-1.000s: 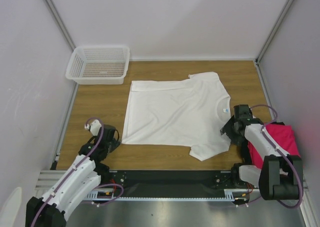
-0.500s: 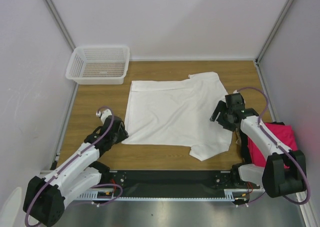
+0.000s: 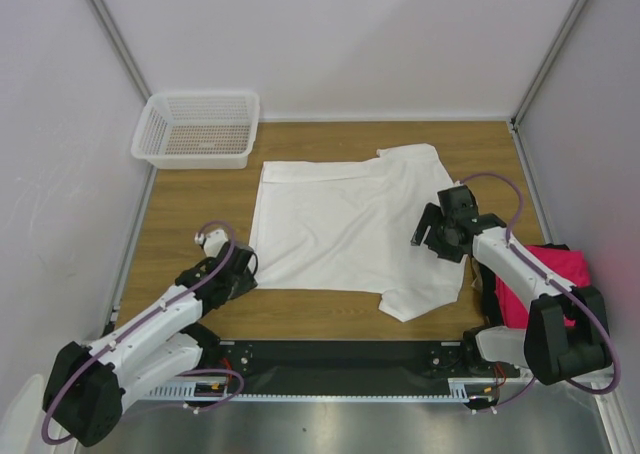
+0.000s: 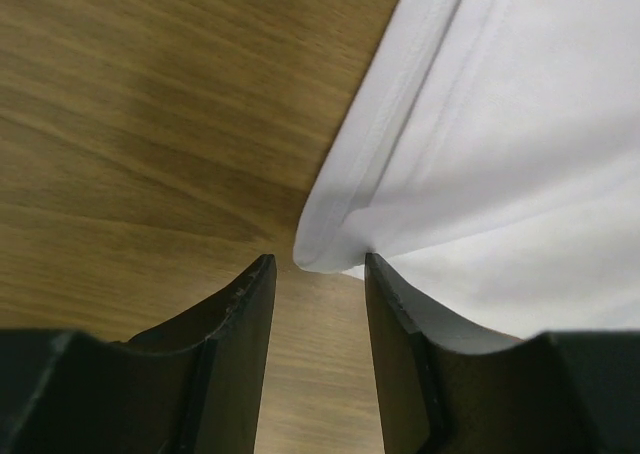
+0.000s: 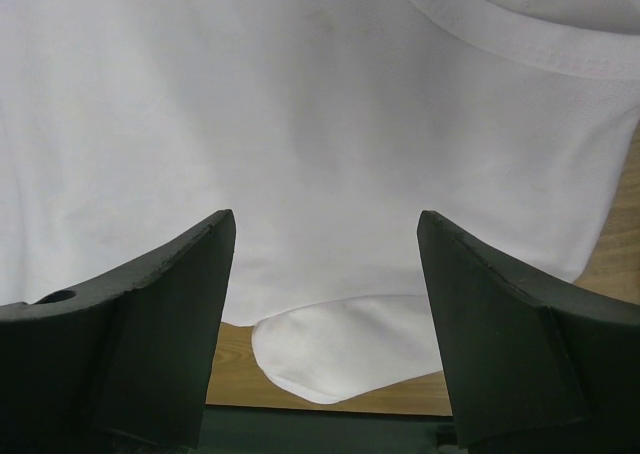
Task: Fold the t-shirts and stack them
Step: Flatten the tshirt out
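White, perhaps cotton shirt (image 3: 345, 224), flat, smooth

Flat white t-shirt (image 3: 345, 224), bunched pink t-shirt (image 3: 572, 264)

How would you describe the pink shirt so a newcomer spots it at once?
Start at the wooden table and go to its right edge. The magenta-pink shirt lies bunched there, partly hidden by the right arm. Unlike the white shirt spread flat mid-table, it is the only brightly coloured thing.
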Robot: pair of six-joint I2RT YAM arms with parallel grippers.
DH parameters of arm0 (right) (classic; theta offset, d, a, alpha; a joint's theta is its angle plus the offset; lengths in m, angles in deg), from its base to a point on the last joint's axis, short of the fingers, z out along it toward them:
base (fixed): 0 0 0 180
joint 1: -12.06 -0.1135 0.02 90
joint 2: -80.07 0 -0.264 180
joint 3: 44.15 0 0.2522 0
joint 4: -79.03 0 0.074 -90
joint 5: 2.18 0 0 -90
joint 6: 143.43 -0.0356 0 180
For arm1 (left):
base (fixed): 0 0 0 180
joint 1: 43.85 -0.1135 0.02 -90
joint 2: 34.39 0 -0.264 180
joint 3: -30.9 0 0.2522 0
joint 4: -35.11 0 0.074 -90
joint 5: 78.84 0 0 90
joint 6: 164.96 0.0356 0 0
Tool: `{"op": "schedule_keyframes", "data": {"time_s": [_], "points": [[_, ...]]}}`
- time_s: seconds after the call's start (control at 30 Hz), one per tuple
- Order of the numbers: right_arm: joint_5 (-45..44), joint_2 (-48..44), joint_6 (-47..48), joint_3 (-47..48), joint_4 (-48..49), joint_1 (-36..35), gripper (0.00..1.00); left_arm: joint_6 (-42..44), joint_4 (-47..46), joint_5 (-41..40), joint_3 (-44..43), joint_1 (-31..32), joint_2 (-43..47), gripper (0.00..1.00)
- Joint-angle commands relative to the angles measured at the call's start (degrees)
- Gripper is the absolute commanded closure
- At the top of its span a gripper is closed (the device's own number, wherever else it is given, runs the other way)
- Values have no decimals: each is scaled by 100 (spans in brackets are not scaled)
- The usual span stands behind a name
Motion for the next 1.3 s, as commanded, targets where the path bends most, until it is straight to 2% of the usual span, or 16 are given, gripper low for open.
{"op": "schedule_keyframes", "data": {"time_s": [0.0, 0.17, 0.43, 0.47, 0.5, 0.53, 0.83, 0.97, 1.1, 1.17, 1.27], "points": [[-33, 8, 27, 251, 46, -40, 21, -244, 76, -434, -2, 37, -111, 53], [-33, 79, 9, 277, 28, -57, 21, -332, -64, -487, 111, 37, -243, 59], [-42, 167, 53, 383, -7, -92, 22, -429, -302, -531, 305, 37, -111, 78], [-33, 184, 53, 383, -7, -92, 22, -438, -337, -539, 349, 37, -94, 82], [-33, 210, 53, 400, -16, -92, 22, -473, -328, -531, 367, 37, -59, 93], [-33, 211, 53, 400, -33, -92, 22, -490, -302, -487, 367, 37, -23, 100], [-296, 342, -96, 339, -156, -110, 22, -1052, 954, -382, 393, 90, 670, 100], [-585, 492, -210, 304, -350, -110, 22, -1176, 1201, -206, 463, 247, 961, 100], [-736, 554, -342, 111, -438, -110, 22, -1220, 1280, -170, 350, 467, 787, 100], [-745, 553, -447, -38, -412, -110, 22, -1220, 1315, -205, 236, 468, 645, 97], [-763, 378, -623, -320, -333, -110, 23, -1220, 1473, -390, -80, 477, 399, 82]]}}
